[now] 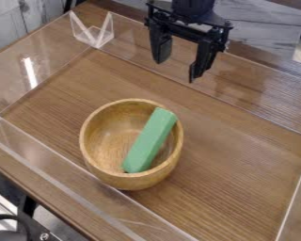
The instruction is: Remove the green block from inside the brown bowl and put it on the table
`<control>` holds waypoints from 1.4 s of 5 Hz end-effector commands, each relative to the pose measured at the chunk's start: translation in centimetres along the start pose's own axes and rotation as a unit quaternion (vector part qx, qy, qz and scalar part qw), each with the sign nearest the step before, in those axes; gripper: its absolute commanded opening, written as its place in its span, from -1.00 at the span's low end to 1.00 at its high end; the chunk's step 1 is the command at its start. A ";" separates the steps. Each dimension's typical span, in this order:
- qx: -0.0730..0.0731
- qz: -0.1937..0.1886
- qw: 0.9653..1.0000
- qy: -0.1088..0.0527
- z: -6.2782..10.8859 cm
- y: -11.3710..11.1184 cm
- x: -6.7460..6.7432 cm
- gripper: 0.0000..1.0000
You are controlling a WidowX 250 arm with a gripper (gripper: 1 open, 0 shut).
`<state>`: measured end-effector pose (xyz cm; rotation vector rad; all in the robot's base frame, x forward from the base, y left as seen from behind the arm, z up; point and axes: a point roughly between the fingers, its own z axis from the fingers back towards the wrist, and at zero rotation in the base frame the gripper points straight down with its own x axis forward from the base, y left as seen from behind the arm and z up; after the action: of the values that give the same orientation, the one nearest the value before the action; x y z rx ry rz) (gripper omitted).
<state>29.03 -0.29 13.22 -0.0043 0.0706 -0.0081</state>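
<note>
A long bright green block (150, 140) lies slanted inside the round light-brown wooden bowl (105, 121), one end resting up near the far right rim. The bowl stands on the brown wood-grain table (241, 141), left of centre and toward the front. My black gripper (179, 58) hangs high above the table's far side, behind and to the right of the bowl. Its fingers (199, 64) stand apart and point down with nothing between them. It touches neither the block nor the bowl.
Clear plastic walls (40, 56) run along the table's edges. A small clear plastic piece stands at the far left corner. Bare tabletop stretches to the right of the bowl and behind it.
</note>
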 end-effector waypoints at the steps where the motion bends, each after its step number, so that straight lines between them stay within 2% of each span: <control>1: -0.002 -0.002 1.000 -0.002 -0.8 0.5 -1.3 1.00; 2: -0.003 -0.020 1.000 -0.003 -3.5 1.4 -5.4 1.00; 3: -0.009 -0.015 0.999 -0.033 -6.4 1.0 -7.2 1.00; 4: -0.013 -0.017 0.998 -0.057 -6.8 0.4 -6.7 1.00; 7: -0.025 -0.008 0.997 -0.067 -7.5 0.4 -5.7 1.00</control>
<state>21.92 -0.05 5.18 -0.0574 -0.0197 -0.0220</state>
